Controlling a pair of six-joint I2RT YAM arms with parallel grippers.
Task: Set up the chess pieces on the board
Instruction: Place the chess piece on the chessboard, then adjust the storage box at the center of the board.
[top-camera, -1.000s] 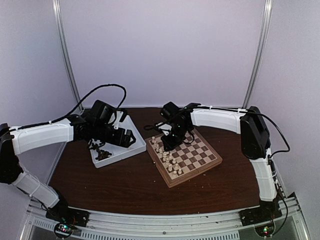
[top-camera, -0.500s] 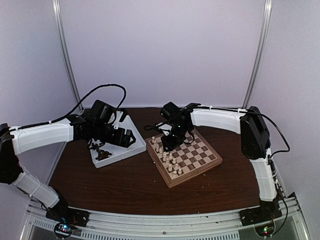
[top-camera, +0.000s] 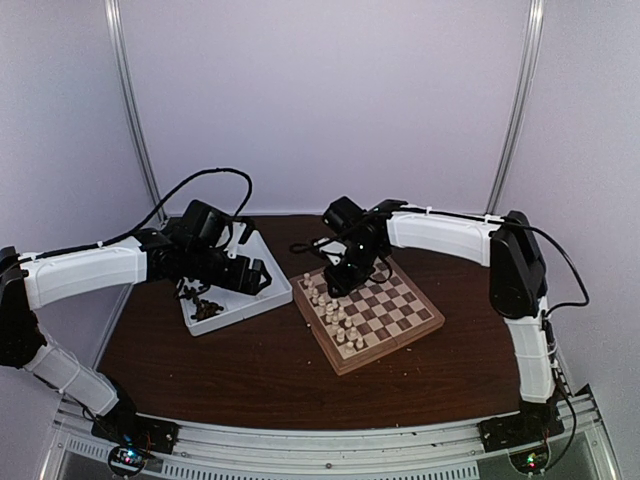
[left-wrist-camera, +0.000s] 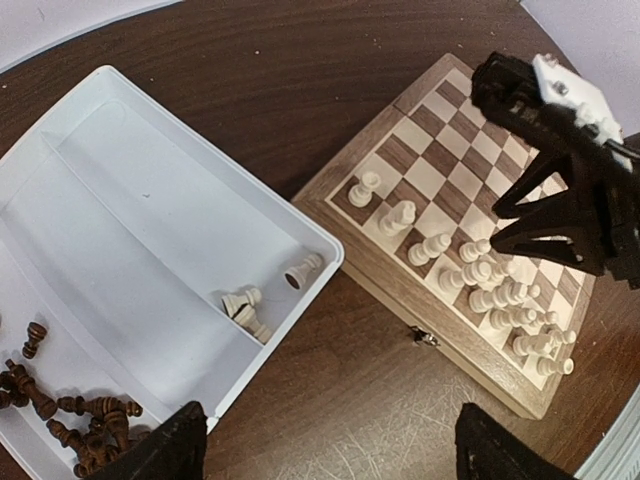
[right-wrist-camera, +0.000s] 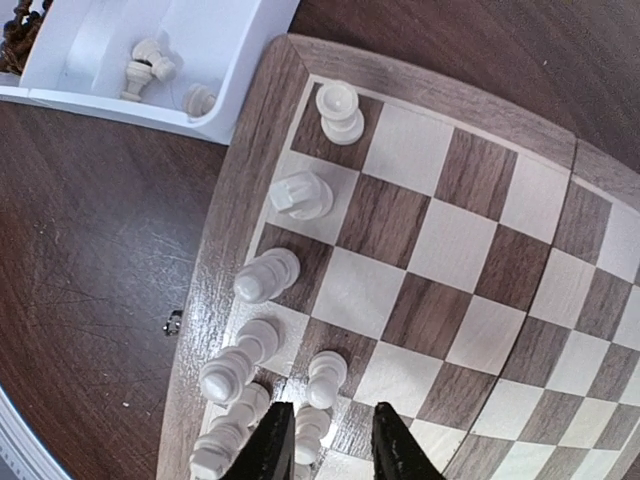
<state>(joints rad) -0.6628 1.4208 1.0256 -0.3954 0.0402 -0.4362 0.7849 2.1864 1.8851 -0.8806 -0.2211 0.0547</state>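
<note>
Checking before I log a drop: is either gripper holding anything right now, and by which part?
Nothing is held. The left gripper is open and empty; the right gripper stands open around a white pawn standing on the board.

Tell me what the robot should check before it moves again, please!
1. Is the right gripper free of the white pawn below it? Ok, the jaws stand wider than the pawn.
2. Are the white pieces on the board upright? Ok, as far as the left wrist view shows.
3. Is the left gripper open and ready? Ok, it hovers by the tray.
4. Are the leftover white pieces placed? Not ok, a few lie in the tray.
5. Are the dark pieces placed? Not ok, they lie in the tray's other compartment, with none on the board.
</note>
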